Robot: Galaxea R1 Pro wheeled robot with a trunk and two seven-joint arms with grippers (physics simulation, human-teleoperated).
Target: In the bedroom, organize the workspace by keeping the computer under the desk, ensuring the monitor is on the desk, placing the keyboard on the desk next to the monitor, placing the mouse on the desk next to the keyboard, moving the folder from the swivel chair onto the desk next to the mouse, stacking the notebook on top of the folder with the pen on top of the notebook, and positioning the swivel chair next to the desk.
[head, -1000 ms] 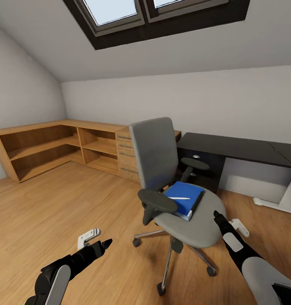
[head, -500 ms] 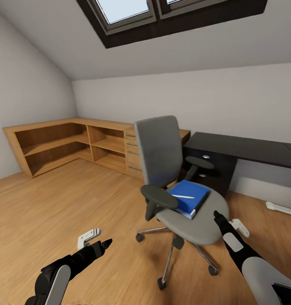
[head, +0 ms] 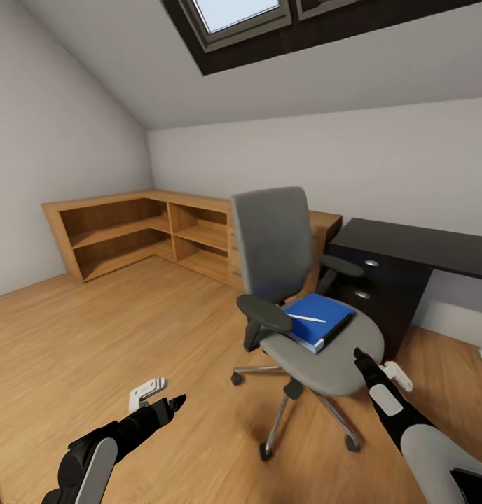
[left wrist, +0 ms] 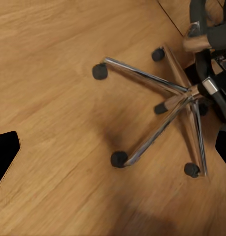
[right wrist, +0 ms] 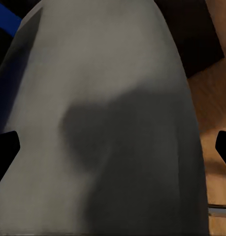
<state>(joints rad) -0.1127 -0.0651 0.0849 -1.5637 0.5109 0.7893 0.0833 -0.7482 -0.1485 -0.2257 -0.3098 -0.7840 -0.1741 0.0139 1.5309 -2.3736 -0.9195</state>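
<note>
The swivel chair [head: 297, 294] stands on the wood floor [head: 115, 336] just beside the drawer end of the desk [head: 409, 259], its chrome base [left wrist: 162, 113] spread on casters. The folder [head: 318, 320] lies flat on the seat with the pen [head: 305, 318] resting on top. The left gripper [head: 172, 402] hangs above bare floor and the right gripper [head: 360, 357] sits at the seat's front edge; whether either pair of fingers is parted cannot be told, and neither holds anything. A light-wood cabinet [head: 122, 234] lines the corner walls. No readable writing or brand marks.
</note>
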